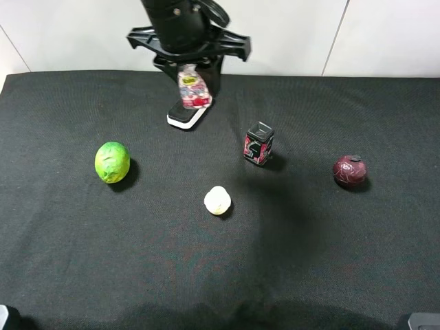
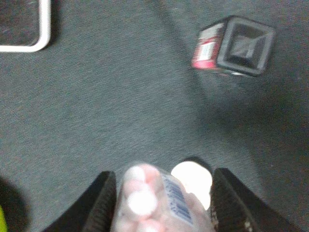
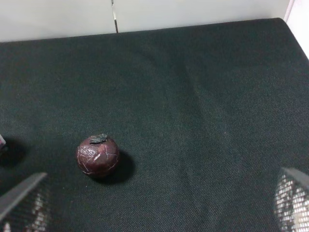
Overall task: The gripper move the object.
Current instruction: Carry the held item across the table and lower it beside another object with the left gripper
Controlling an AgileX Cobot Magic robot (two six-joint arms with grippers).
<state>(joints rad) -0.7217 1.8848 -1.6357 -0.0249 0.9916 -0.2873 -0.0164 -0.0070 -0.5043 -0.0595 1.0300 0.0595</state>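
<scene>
My left gripper hangs from the bulky black arm at the back middle of the table. It is shut on the small clear bottle with the red-pink label and holds it off the black cloth. In the left wrist view the bottle sits between the two black fingers. My right gripper is open and empty, its fingertips wide apart above the cloth, with the dark red ball ahead of it.
A white-rimmed black pad lies just below the bottle in the exterior view. A black-and-red box stands at centre right. A green fruit lies left, a white ball in the middle, a dark red ball right.
</scene>
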